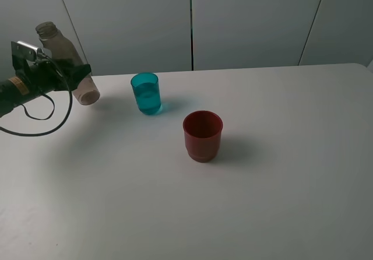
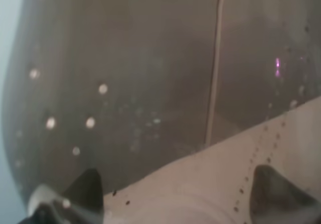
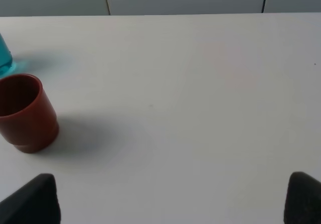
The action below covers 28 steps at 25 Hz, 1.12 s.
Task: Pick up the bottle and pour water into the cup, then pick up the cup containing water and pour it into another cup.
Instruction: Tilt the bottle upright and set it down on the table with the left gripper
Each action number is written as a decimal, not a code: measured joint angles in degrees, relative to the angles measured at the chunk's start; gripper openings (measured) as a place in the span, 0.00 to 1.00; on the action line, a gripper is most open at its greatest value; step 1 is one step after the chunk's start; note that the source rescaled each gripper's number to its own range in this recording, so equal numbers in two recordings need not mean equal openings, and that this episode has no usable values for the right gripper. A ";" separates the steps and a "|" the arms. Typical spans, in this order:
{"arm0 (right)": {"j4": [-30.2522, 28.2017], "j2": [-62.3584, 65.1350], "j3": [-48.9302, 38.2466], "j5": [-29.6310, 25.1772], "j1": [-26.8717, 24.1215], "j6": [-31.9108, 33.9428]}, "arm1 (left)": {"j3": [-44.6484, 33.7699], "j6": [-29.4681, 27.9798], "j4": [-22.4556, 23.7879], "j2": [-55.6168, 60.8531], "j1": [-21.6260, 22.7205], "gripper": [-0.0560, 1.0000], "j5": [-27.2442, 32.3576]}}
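Observation:
The smoky grey-brown bottle (image 1: 69, 62) is at the far left, tilted with its open neck up and its base nearer the cups. My left gripper (image 1: 63, 73) is shut on its body. Seen from the left wrist, the bottle (image 2: 150, 83) fills the frame between the dark fingertips (image 2: 85, 189). The teal cup (image 1: 145, 93) stands upright right of the bottle with water in it. The red cup (image 1: 203, 135) stands nearer the front, upright and apart from it. In the right wrist view my right gripper (image 3: 168, 201) is open over bare table, with the red cup (image 3: 25, 113) off to one side.
The white table (image 1: 280, 184) stretches right and forward of the cups. Grey wall panels (image 1: 250, 21) rise behind its back edge. A black cable (image 1: 41, 117) hangs from the left arm above the table. A sliver of the teal cup (image 3: 4, 58) shows at the right wrist view's edge.

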State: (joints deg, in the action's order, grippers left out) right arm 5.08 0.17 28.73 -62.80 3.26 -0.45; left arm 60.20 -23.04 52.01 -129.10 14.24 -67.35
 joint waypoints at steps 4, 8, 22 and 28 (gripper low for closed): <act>0.00 0.00 0.00 0.00 0.00 0.00 | 0.00 1.80 0.49 -0.56 0.00 0.07 0.00; 0.00 0.00 0.00 0.00 0.00 0.00 | 0.00 3.35 1.17 -0.80 0.00 0.07 1.20; 0.00 0.00 0.00 0.00 0.00 0.00 | 0.00 2.49 2.66 -0.80 0.00 0.07 4.11; 0.00 0.00 0.00 0.00 0.00 0.00 | 0.00 2.39 2.58 -0.80 0.00 0.07 4.22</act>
State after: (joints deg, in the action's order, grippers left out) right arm 5.08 0.17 28.73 -62.80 3.26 -0.45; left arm 60.20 -20.66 54.58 -129.91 14.24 -63.12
